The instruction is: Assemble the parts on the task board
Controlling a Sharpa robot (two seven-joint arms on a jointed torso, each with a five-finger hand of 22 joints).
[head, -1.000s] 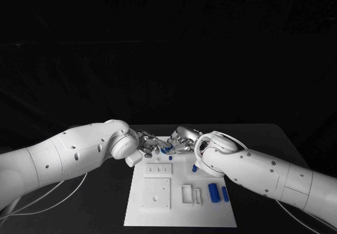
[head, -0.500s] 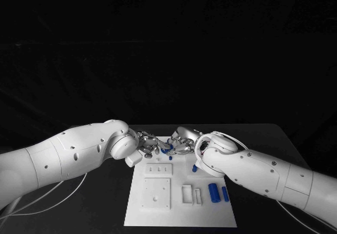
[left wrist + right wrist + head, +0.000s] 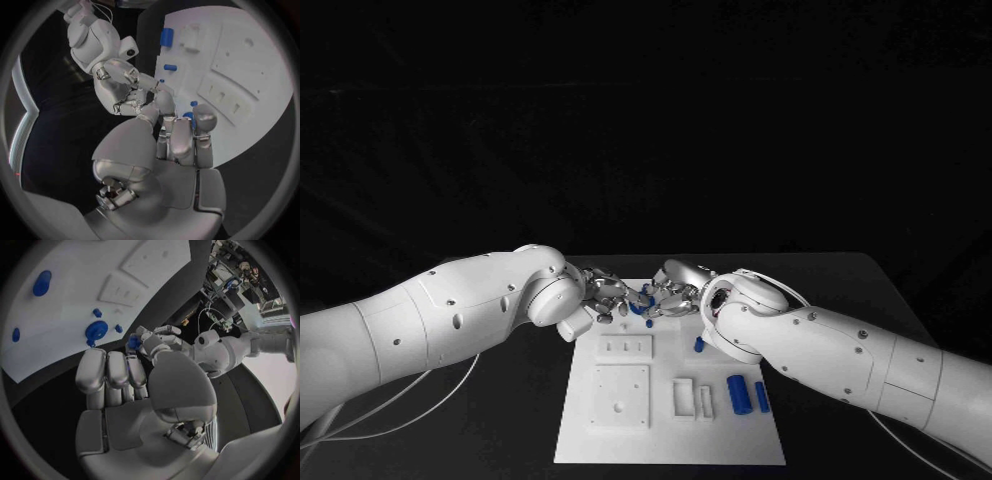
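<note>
Both hands meet over the far end of the white task board (image 3: 668, 440). My left hand (image 3: 606, 295) pinches a small blue part (image 3: 636, 308) at its fingertips; the same part (image 3: 189, 116) sits between its fingers in the left wrist view. My right hand (image 3: 675, 295) faces it, fingertips and thumb closed on that same part (image 3: 134, 342). Under the hands a round blue part (image 3: 97, 331) sits on the board (image 3: 75, 270), with small blue pieces (image 3: 119, 328) beside it.
Two blue cylinders (image 3: 738, 393) (image 3: 763, 398) lie at the board's near right and a short blue piece (image 3: 700, 344) by its right edge. White raised blocks (image 3: 622, 395) and a slotted plate (image 3: 626, 346) stand on the board. Black table lies all round.
Both hands have barely shifted and stay fingertip to fingertip over the far end of the board, with the blue part between them.
</note>
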